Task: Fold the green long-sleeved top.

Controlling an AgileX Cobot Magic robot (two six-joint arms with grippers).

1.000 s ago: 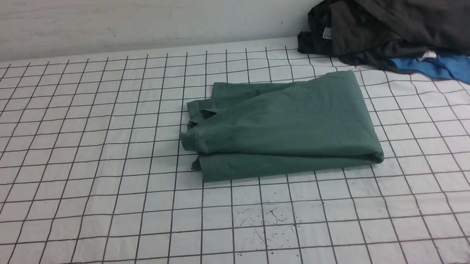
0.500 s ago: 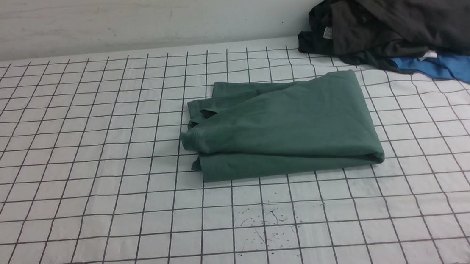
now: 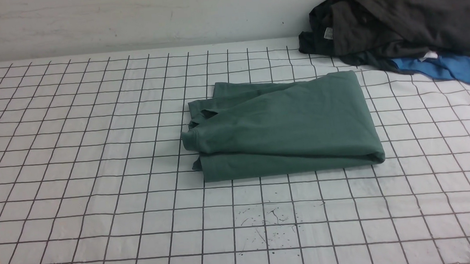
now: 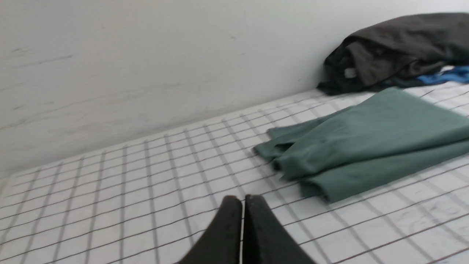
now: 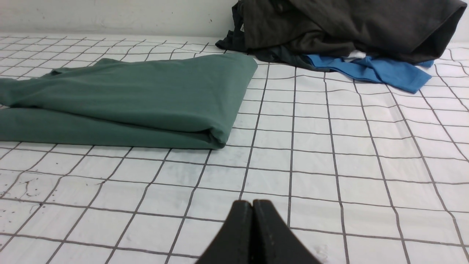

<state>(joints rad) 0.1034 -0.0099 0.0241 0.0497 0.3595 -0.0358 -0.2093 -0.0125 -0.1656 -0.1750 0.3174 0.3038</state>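
Green top (image 3: 285,125) folded, lying mid table (image 3: 95,182). My left end effector (image 4: 242,205) and right end effector (image 5: 252,207) both pressed together, empty, well clear of it.

Setting: a bare test bench in a lab or robotics workspace, not a home.
Surface (image 3: 95,182): covered by a white sheet ruled with a black grid, speckled with dark ink marks near the front edge.
Backdrop: a plain, scuffed white wall (image 3: 123,18) directly behind.
Clothing: a folded green long-sleeved top (image 3: 285,127) at centre; a dark charcoal garment (image 3: 403,15) heaped over a blue garment (image 3: 446,69) in the far right corner.
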